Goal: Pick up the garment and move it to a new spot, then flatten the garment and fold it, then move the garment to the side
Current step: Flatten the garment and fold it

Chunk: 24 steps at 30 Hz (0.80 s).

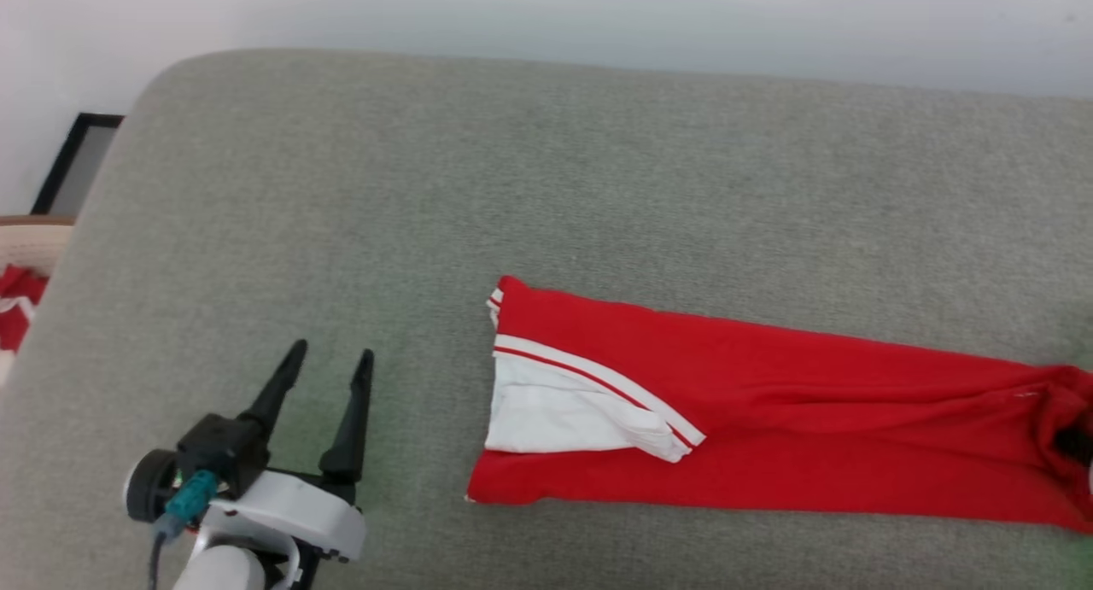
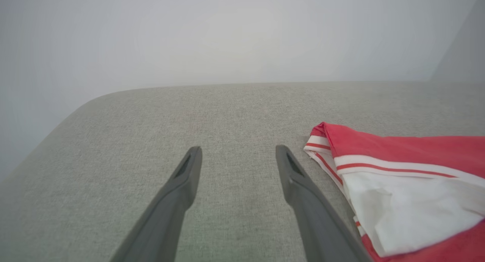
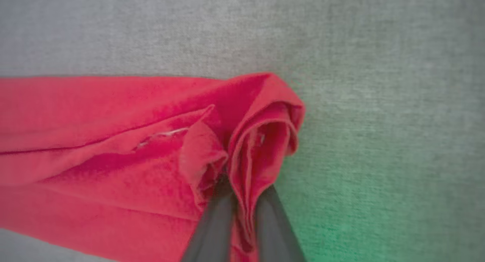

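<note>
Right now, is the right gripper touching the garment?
Touching. The right wrist view shows the right gripper with both fingers pinching a bunched fold of the garment between them.

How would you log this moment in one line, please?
garment: folded strip on grey cushion | right pincer: shut on its end | left pincer: open, apart

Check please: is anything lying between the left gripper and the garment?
Nothing visible does. The open left gripper points over the grey cushion, and the garment lies to its right with bare fabric surface between them.
</note>
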### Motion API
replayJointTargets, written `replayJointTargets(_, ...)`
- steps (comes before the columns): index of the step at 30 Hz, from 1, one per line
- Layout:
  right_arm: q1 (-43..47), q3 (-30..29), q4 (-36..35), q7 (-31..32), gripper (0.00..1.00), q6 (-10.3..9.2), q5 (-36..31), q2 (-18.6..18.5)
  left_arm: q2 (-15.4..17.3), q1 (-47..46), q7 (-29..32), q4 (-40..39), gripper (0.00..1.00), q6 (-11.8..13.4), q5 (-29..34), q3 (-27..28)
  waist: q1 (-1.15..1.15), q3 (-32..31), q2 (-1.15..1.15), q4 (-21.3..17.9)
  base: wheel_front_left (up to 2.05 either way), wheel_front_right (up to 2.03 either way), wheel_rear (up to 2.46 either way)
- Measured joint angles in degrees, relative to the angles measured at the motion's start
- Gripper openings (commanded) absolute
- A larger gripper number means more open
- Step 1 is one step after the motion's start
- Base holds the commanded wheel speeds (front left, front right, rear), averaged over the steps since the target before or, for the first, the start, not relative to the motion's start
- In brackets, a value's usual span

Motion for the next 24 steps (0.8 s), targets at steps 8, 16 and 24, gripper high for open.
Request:
replayJointTargets(8, -1.6, -3.19, 0.01, -4.03, 0.0, 0.07, -1.91, -0.16, -1.88, 1.96, 0.0, -2.18, 1.0, -0.8, 1.36, 5.97, 0.0, 0.69, 0.0, -3.73, 0.0, 0.0, 0.0)
replayJointTargets(16, -2.76, -9.65, 6.44, -10.0, 0.0, 0.07, -6.79, -5.61, -2.38, 2.99, 0.0, -5.15, 1.0, -1.03, 4.53, 10.28, 0.0, 1.78, 0.0, -8.07, 0.0, 0.0, 0.0)
replayJointTargets(24, -3.85, -11.66, 8.56, -13.69, 0.0, 0.05, -8.89, -7.54, -1.9, 3.24, 0.0, -5.13, 1.0, -1.07, 4.55, 9.43, 0.0, 2.04, 0.0, -10.26, 0.0, 0.0, 0.0)
